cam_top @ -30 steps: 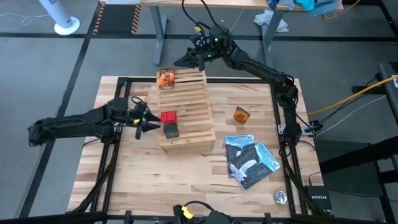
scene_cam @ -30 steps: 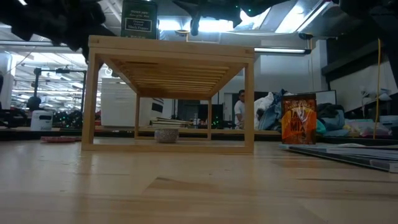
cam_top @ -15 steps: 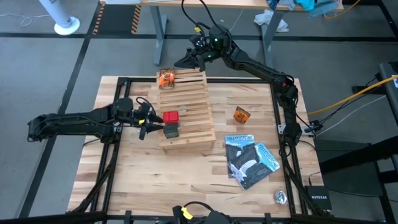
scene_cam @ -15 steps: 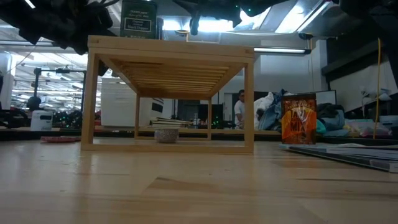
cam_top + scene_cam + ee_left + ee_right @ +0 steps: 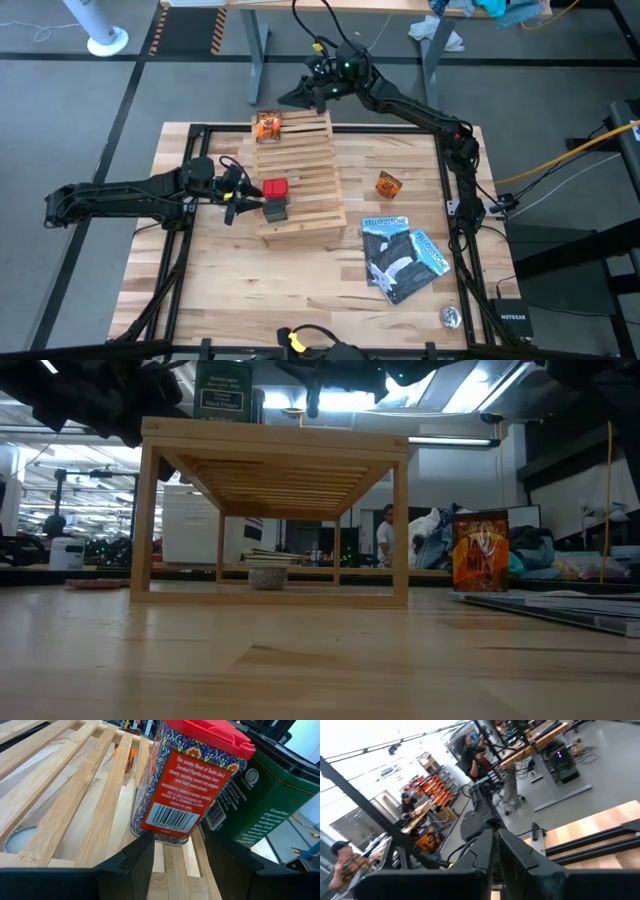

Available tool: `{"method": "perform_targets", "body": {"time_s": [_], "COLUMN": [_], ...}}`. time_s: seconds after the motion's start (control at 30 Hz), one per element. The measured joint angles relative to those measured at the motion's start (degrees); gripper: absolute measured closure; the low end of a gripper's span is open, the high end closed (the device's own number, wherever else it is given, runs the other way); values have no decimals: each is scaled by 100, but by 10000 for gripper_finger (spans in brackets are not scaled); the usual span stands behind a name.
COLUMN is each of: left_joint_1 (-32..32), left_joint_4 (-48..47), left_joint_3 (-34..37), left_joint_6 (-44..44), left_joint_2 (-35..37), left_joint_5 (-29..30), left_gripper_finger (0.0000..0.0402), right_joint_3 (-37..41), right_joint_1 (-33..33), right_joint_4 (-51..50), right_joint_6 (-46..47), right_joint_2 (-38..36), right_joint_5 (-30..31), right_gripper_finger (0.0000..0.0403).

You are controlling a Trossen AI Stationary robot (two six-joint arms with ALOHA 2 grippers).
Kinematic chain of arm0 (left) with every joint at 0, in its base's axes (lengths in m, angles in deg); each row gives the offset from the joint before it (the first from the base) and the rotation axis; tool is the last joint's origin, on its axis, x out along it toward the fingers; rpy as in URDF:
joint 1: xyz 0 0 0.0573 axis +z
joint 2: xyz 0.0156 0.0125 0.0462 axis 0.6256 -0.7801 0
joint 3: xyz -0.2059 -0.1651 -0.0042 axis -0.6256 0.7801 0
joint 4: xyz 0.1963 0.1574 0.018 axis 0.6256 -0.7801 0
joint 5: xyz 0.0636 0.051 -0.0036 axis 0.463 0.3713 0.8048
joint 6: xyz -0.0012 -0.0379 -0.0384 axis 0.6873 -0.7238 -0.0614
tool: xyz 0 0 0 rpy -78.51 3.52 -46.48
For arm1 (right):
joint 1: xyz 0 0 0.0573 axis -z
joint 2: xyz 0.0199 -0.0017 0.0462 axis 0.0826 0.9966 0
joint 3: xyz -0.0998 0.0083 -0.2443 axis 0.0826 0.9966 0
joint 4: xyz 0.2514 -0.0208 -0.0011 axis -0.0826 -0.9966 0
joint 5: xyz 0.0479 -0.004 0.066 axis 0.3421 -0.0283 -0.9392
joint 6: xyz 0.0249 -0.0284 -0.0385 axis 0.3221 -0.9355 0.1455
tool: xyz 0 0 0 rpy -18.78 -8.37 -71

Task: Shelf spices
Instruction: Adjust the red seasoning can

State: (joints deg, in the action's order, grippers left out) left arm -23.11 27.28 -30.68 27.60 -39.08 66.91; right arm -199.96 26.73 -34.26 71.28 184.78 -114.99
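Note:
The shelf (image 5: 297,175) stands in the middle of the table. A red spice box (image 5: 273,188) and a dark box (image 5: 275,209) stand upright on its slats near its left edge. An orange packet (image 5: 267,126) stands at the shelf's far end, and another (image 5: 388,184) on the table to the right. My left gripper (image 5: 240,197) is open, level at the shelf's left edge. Its left finger stands in front of the red box's base (image 5: 165,836), its right by the gap to the dark box; no touch shows. My right gripper (image 5: 288,99) is shut, raised beyond the shelf's far end.
Two blue-and-black booklets (image 5: 400,257) lie at the near right, with a round silver tin (image 5: 450,316) by the right near corner. Another silver tin (image 5: 267,576) shows under the shelf in the low view. People stand in the room beyond the table.
My left gripper has moved toward the table's right edge, up to the red box on the shelf, then kept still. Its fingers stay as far apart as before. The red box has moved a little to the right; the dark box has not moved.

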Motion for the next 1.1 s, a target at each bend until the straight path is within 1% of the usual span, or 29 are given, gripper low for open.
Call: {"method": "perform_targets", "body": {"time_s": [0.17, 0.4, 0.7, 0.9, 1.1], "left_joint_1": [0, 0, 0, 2, 1], "left_joint_4": [137, 252, 263, 217, 163], "left_joint_3": [2, 2, 2, 2, 2], "left_joint_6": [20, 173, 280, 365, 460], "left_joint_2": [-2, 2, 2, 2, -7], "left_joint_5": [2, 48, 134, 733, 890], "left_gripper_finger": [231, 231, 231, 231, 231], "right_joint_3": [2, 2, 2, 2, 2], "right_joint_1": [0, 0, 0, 0, 0], "right_joint_4": [-12, -17, -19, -21, -21], "right_joint_6": [-1, -1, -1, -1, -1], "right_joint_2": [0, 0, 0, 0, 0], "right_joint_5": [411, 833, 863, 869, 873], "right_gripper_finger": [370, 370, 370, 370, 370]}}
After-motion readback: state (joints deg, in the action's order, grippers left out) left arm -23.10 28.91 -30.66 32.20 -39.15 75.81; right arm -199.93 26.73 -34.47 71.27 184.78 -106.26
